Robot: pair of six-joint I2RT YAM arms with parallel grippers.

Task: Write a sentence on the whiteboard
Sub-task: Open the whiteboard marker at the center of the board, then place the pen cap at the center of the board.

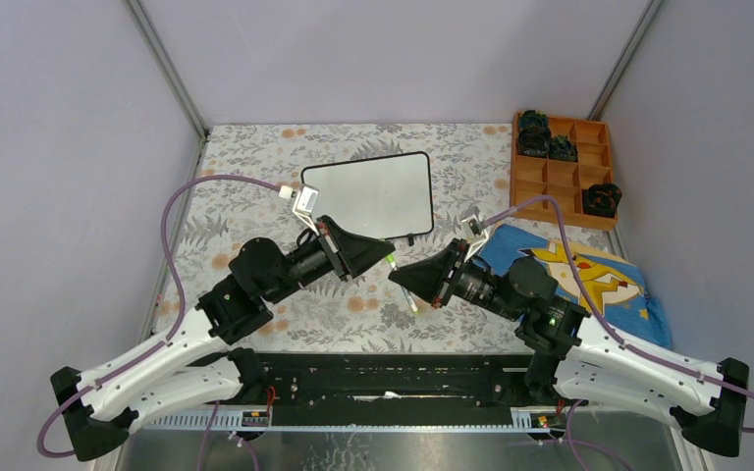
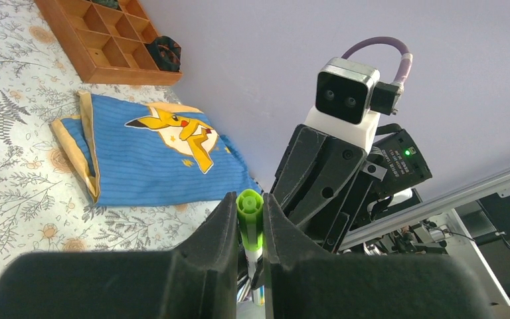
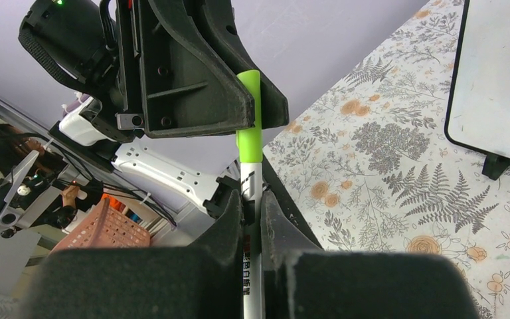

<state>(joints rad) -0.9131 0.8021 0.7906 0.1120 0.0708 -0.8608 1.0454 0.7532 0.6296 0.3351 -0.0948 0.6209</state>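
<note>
Left wrist view: the left gripper (image 2: 247, 226) fills the lens, pinched tight on a green cap (image 2: 249, 205).

Right wrist view: the right gripper (image 3: 252, 212) is clamped on the marker (image 3: 250, 181) by its white barrel, just below that cap (looks like an uncapping pull to me).

Top view: the whiteboard (image 1: 368, 196) stands on the flowery table (image 1: 255, 157) just beyond both grippers, blank, no sentence on it yet.

My take: the marker's light, stiff, slick plastic, so hold the barrel firmly. The board looks light on little feet and could skate, so go easy on the pressure.

Pale lilac walls (image 1: 373, 59); floral tablecloth (image 1: 255, 157); metal corner posts (image 1: 164, 64).
</note>
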